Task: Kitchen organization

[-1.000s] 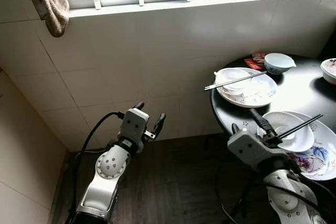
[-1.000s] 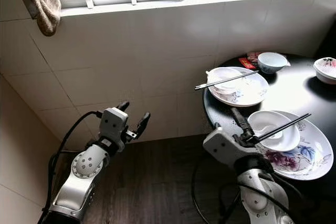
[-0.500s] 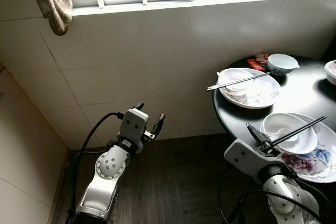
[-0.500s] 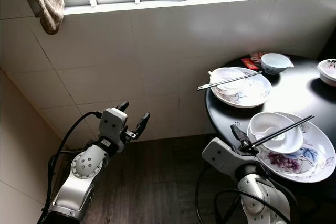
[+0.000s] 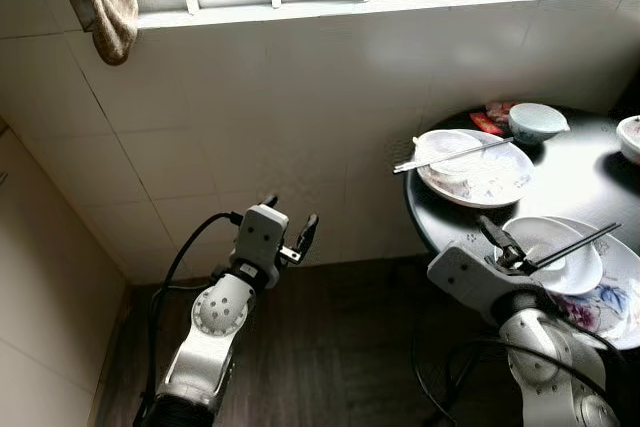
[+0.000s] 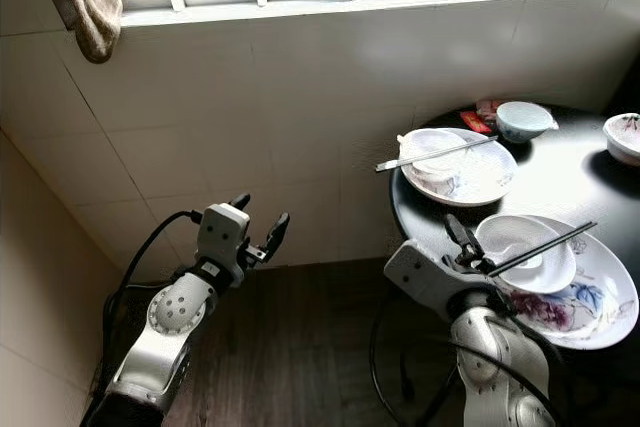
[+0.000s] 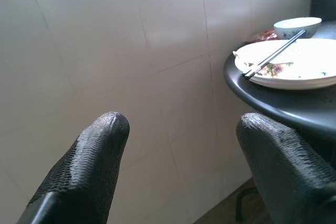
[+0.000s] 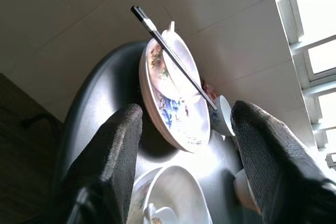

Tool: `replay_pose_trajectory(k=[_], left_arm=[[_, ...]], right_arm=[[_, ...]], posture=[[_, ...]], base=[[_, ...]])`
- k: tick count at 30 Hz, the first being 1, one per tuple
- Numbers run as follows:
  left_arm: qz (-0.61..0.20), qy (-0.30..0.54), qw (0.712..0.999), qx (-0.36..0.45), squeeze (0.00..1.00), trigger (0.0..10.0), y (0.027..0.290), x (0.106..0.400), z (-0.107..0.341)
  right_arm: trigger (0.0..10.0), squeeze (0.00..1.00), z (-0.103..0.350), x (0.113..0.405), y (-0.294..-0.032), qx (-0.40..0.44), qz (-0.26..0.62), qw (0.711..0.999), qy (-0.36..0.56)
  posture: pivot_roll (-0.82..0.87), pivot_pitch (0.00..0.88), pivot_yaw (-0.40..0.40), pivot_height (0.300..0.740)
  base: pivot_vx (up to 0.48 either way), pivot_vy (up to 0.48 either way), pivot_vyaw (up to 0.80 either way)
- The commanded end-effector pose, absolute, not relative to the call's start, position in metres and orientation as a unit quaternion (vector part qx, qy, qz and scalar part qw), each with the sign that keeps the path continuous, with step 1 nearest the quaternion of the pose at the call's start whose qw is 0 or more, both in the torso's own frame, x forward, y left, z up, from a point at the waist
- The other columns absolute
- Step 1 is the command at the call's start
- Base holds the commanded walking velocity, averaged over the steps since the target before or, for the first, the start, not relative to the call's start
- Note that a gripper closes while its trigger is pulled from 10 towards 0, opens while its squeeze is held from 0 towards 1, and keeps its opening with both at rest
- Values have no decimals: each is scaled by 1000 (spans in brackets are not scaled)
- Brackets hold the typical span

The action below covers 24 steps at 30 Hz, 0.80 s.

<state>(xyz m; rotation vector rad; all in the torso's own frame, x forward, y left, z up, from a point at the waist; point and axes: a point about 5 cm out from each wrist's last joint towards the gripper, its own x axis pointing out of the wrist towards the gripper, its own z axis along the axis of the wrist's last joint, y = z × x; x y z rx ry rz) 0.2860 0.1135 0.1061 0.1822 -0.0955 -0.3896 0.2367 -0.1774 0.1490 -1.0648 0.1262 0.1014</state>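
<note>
I see the right gripper [image 5: 497,243] at the near edge of the round black table [image 5: 575,172], fingers spread wide, holding nothing. Just past its tips sits a white bowl [image 5: 555,252] on a floral plate [image 5: 612,297], with dark chopsticks [image 5: 575,244] lying across the bowl. Farther back there's a second plate [image 5: 478,171] with a bowl and chopsticks [image 5: 452,154] across it, then a small bowl [image 5: 535,121] near the wall. Left gripper [image 5: 288,235] is up over the floor facing the tiled wall, fingers apart, empty.
</note>
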Motion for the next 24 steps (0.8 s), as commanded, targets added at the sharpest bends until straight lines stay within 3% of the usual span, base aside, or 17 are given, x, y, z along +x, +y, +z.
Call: replay_pose_trajectory(k=[1, 6, 13, 24], left_arm=[[-185, -50, 977, 93, 0, 10000, 112, 288, 105], [-163, -50, 981, 90, 0, 10000, 115, 284, 101], [-160, -50, 981, 99, 0, 10000, 122, 284, 103], [-168, -41, 978, 115, 0, 10000, 134, 276, 102]], right_arm=[[10000, 0, 154, 243, -178, -507, 48, 859, 48], [10000, 0, 155, 252, -169, -504, 73, 860, 28], [10000, 0, 148, 256, -160, -498, 88, 862, 26], [10000, 0, 125, 234, -183, -554, 77, 825, 80]], posture=[[-164, 0, -42, 740], [-121, 0, -77, 740], [-97, 0, -60, 740], [-87, 0, -46, 740]], base=[[0, 0, 0], [0, 0, 0], [0, 0, 0], [0, 0, 0]])
